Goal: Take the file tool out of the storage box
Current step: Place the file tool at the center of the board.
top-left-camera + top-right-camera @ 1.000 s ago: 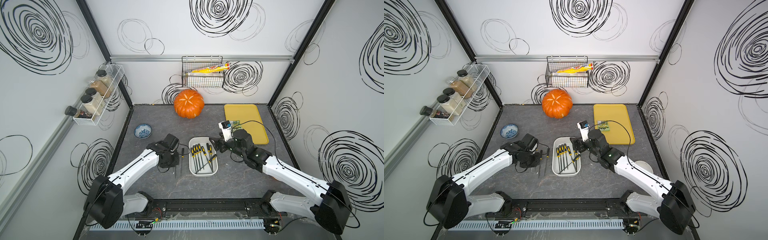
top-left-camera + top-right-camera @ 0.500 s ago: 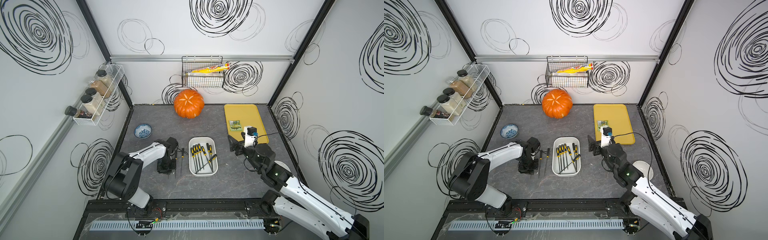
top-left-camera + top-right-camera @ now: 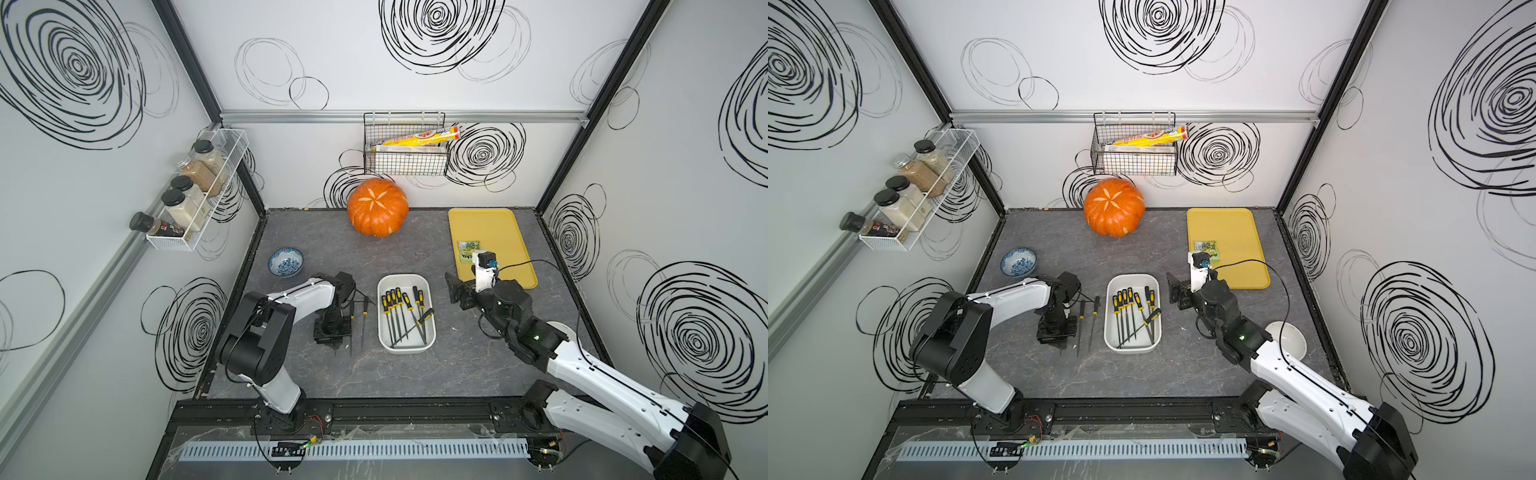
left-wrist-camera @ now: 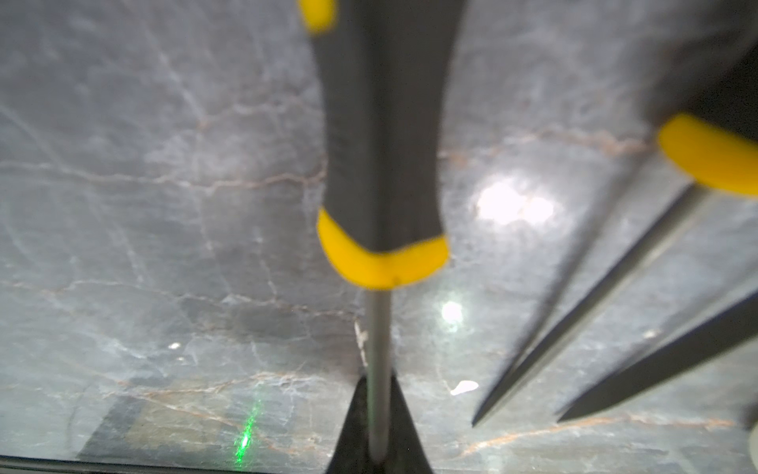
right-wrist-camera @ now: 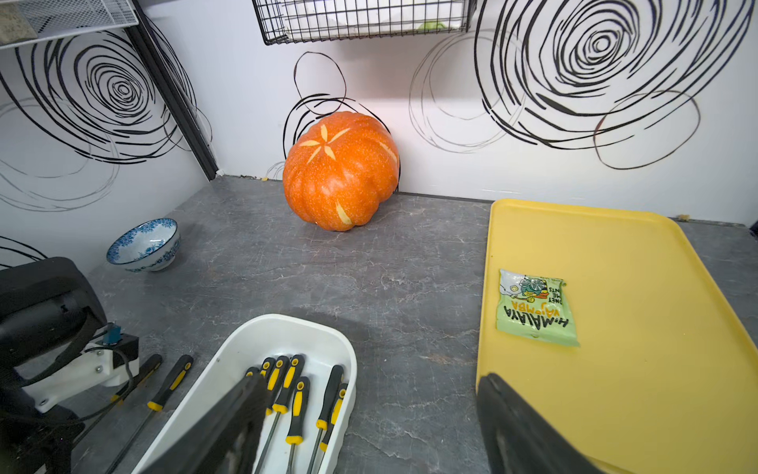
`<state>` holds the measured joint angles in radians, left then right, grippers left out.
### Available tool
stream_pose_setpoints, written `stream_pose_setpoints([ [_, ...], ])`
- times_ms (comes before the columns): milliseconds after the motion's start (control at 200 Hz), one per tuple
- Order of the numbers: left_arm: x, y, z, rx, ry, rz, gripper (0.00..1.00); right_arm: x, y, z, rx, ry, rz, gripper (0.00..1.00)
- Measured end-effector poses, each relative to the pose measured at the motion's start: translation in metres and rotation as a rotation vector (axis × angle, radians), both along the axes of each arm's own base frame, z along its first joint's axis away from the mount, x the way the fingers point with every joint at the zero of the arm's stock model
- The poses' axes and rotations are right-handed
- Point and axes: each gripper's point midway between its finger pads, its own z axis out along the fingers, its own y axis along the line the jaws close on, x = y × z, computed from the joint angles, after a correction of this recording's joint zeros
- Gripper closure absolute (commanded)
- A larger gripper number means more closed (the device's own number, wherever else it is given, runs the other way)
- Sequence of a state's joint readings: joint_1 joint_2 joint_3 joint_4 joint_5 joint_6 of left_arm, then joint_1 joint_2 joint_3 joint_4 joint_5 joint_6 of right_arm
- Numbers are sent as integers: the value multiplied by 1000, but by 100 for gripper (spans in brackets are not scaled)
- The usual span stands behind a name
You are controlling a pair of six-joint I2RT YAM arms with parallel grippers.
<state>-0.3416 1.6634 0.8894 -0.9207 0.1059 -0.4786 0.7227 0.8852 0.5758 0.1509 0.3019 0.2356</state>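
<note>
The white storage box (image 3: 411,349) sits at the centre of the grey desk (image 3: 316,245), with several black-and-yellow files (image 3: 398,299) lying lengthwise inside, one crossing the others at an angle. At the box's 9 o'clock, the left tool (image 3: 333,338) lies low over the desk pointing almost straight down. It is clenched on the thin shaft of a file (image 4: 381,143) whose handle sits under the wrist camera. Two loose files (image 3: 364,324) rest on the desk between that tool and the box. At the box's 3 o'clock the right tool (image 3: 458,292) hangs released and empty, jaws wide apart, beside the yellow tray (image 3: 498,224).
</note>
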Motion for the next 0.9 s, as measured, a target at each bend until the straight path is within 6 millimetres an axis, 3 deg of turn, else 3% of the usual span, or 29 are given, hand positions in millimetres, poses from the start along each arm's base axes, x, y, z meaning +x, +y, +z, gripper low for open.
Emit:
stream_pose_setpoints([
  [95,0,0,0,-5,1,-2,87,0,1,0,2,0,6,15],
  [260,-1,-1,-1,-17,7,-15,81,-1,1,0,2,1,8,15],
  [661,0,-3,-1,-32,14,-20,75,-1,3,-1,2,4,16,15],
  [751,1,-4,0,-35,5,-18,69,0,10,-7,-10,32,44,17],
  [901,14,-5,11,-40,-83,-11,64,5,40,-25,-46,132,150,22],
])
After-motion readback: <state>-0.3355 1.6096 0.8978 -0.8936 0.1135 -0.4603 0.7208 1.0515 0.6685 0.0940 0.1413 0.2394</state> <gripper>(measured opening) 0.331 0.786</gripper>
